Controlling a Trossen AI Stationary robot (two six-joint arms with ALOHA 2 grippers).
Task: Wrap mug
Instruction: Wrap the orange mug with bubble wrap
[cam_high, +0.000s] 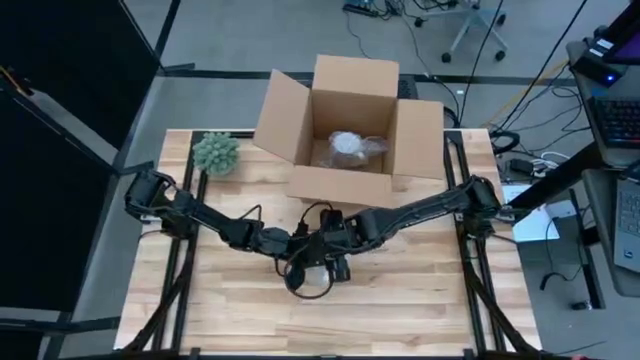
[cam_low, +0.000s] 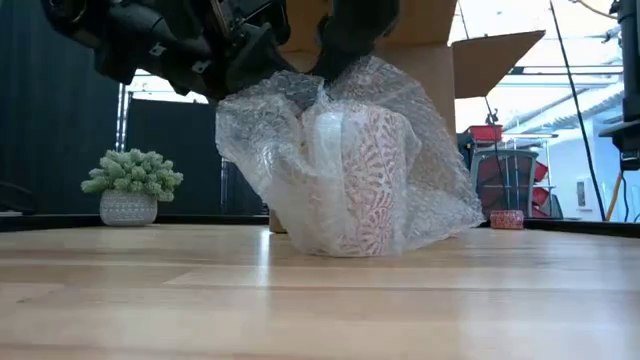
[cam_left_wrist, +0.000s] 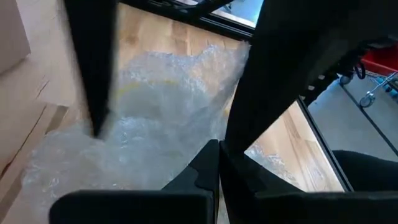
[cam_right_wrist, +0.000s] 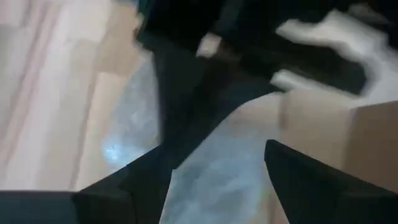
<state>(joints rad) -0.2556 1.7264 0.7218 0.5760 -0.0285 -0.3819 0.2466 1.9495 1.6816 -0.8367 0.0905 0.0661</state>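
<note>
left gripper (cam_low: 235, 55) pinching bubble wrap (cam_low: 340, 160) above mug (cam_low: 365, 180) | right gripper (cam_low: 345, 45) fingers hidden, can't tell | risk: wrap slips loose, springs open

The high view looks straight down on the cardboard box (cam_high: 345, 125); the low view faces it level, close to the wrapped mug (cam_low: 360, 180), shared with both wrist views.

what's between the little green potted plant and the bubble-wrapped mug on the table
Only bare wooden table, in the low view, separates the green potted plant from the bubble-wrapped patterned mug.
</note>
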